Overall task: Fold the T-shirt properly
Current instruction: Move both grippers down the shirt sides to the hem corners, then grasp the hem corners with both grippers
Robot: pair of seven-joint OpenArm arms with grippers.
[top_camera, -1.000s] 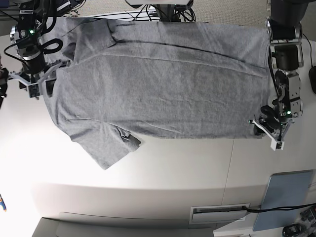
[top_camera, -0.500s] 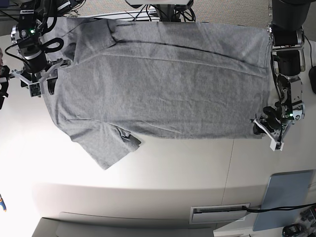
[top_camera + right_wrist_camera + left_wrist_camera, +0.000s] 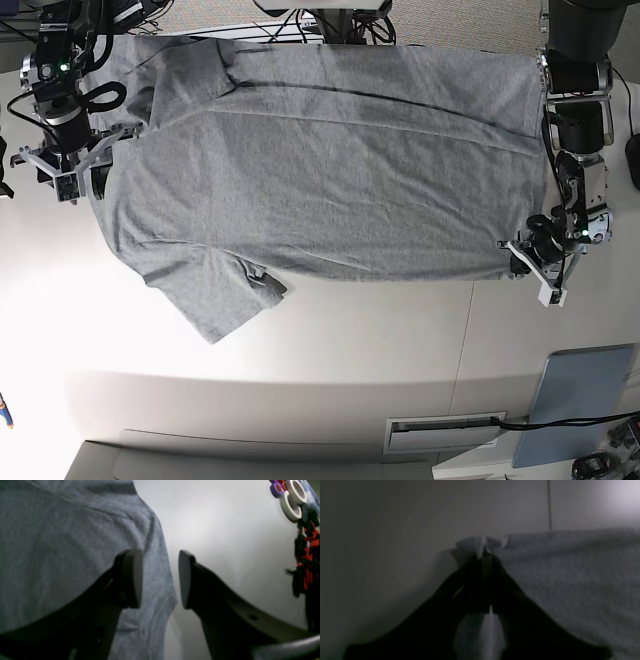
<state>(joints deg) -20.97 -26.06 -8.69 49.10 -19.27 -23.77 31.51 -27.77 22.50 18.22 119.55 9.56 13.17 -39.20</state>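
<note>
T-shirt [image 3: 320,160]: we see it spread flat across the white table [image 3: 350,340], plain grey side up, one short sleeve reaching toward the table's near edge at the base view's left.
Left gripper [image 3: 483,555]: we find its dark fingers pressed together on a bunched corner of the shirt's hem, at the shirt's lower corner on the base view's right.
Right gripper [image 3: 160,580]: we see its pads apart, holding nothing, straddling the shirt's edge; one pad sits over grey cloth, the other over bare table.
Grey-blue panel [image 3: 580,400]: we note it lying well apart from the shirt, near the table's corner.
</note>
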